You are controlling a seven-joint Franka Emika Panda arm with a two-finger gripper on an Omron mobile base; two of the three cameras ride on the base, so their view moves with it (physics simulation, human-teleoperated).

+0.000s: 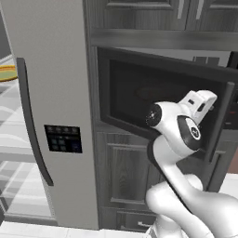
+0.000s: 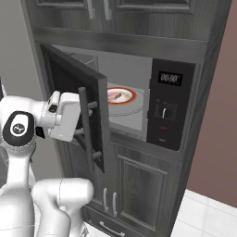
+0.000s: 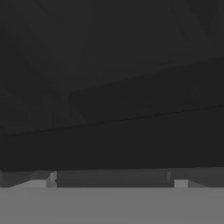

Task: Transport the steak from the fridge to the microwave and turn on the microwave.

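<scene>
1. In the left base view you see the fridge (image 1: 56,93) standing at the left with its door swung open, and the rim of a yellow plate (image 1: 7,73) on a glass shelf at the left edge. Right of it the microwave (image 1: 153,93) has its door (image 1: 218,116) half open. The white hand is pressed close against the outer face of this door, probably to push it shut.
2. In the right base view you find the steak (image 2: 116,96) already lying on the red-ringed plate (image 2: 127,104), near its middle, deep inside the cavity. So the carrying seems done. The hand sits in front of the door, beside the grey bar handle (image 2: 88,132). The control panel (image 2: 167,106) at the right side is untouched; its display reads zeros.
3. In the hand view the gripper (image 3: 113,181) is spread wide and empty; the finger tips (image 3: 180,183) stand far apart at the bottom edge. In front of them is dark glass, very near.
</scene>
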